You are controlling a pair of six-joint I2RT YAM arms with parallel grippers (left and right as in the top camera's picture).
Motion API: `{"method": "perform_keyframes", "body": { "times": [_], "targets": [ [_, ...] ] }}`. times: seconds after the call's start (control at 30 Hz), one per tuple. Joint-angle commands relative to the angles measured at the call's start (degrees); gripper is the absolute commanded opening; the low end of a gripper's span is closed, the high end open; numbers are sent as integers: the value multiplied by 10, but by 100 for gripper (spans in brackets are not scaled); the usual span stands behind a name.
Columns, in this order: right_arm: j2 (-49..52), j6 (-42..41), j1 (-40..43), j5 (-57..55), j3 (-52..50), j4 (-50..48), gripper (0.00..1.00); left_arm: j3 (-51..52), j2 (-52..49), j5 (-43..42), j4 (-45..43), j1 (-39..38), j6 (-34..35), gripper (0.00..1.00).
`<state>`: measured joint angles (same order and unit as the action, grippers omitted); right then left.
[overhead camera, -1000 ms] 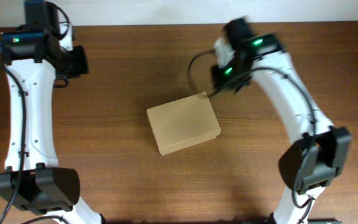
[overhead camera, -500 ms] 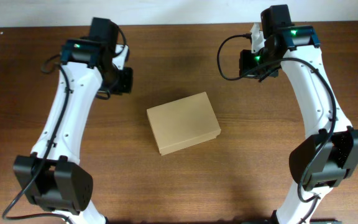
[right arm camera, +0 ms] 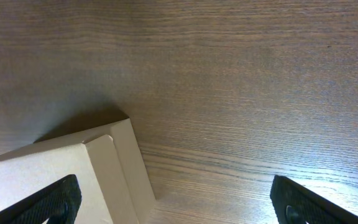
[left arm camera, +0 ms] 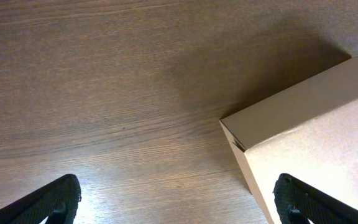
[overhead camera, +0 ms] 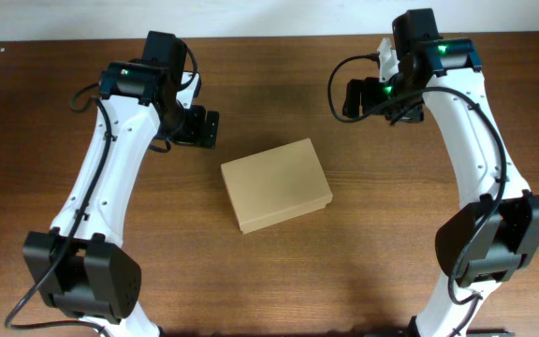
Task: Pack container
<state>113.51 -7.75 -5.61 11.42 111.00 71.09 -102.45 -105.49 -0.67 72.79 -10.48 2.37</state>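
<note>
The container sits closed and unmoved at the centre of the worktop, while the left claw has swung in at its upper left and the right claw has backed off upper right, both spread empty, so packing looks essentially finished.

Brown wood-grain table, white strip of wall beyond its far edge

No text, label, brand, number or sign could be read in any view. The container showed only plain tan cardboard on its visible faces.
</note>
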Motion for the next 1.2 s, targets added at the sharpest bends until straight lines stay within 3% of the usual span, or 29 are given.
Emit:
{"method": "perform_keyframes", "body": {
  "times": [0.0, 0.43, 0.6, 0.77, 1.0, 1.17],
  "targets": [
    [-4, -2, 0, -7, 4, 0, 99, 4, 1, 4, -2, 1, -7, 99],
    [-3, -2, 0, -7, 4, 0, 99, 4, 1, 4, -2, 1, -7, 99],
    [-55, 0, -30, -16, -5, 0, 99, 4, 1, 4, -2, 1, -7, 99],
    [-178, 0, -64, -123, -62, -27, 99, 4, 1, 4, -2, 1, -7, 99],
    [-495, -1, -48, -136, -352, -275, 99, 4, 1, 4, -2, 1, -7, 99],
    [-698, -1, -8, -136, -539, -346, 99, 4, 1, 4, -2, 1, -7, 99]
  ]
}}
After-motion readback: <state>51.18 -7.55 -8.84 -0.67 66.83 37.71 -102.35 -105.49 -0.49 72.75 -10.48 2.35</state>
